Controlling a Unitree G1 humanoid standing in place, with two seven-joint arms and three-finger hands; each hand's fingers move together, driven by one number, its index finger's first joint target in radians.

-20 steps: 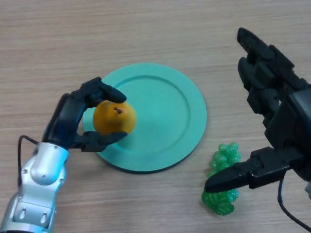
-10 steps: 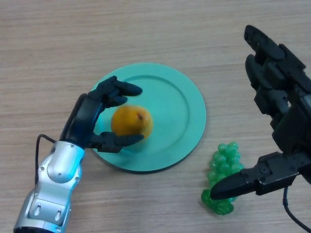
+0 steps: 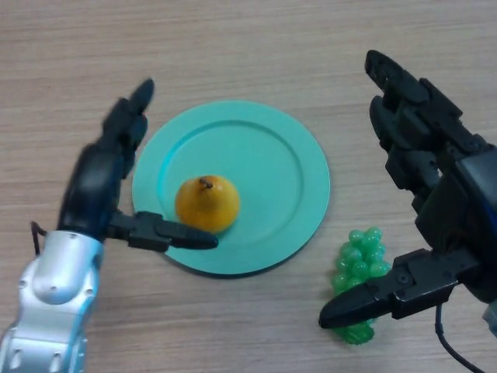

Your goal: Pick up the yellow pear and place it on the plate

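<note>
The yellow pear [image 3: 206,203] sits on the teal plate [image 3: 264,155], in its front left part, stem pointing up and left. My left hand [image 3: 97,186] is at the plate's left edge, open, with its fingers stretched up and away from the pear and its thumb lying along the plate's front rim just below the fruit. Nothing is held in it. My right hand [image 3: 423,155] hovers open at the right of the plate, with its thumb over a bunch of green grapes.
A bunch of green plastic grapes [image 3: 357,268] lies on the wooden table [image 3: 233,47] to the front right of the plate, partly covered by my right thumb.
My left hand carried the pear rightward over the plate, then let it go and spread its fingers. The pear now rests on the plate. My right hand shifted slightly.
</note>
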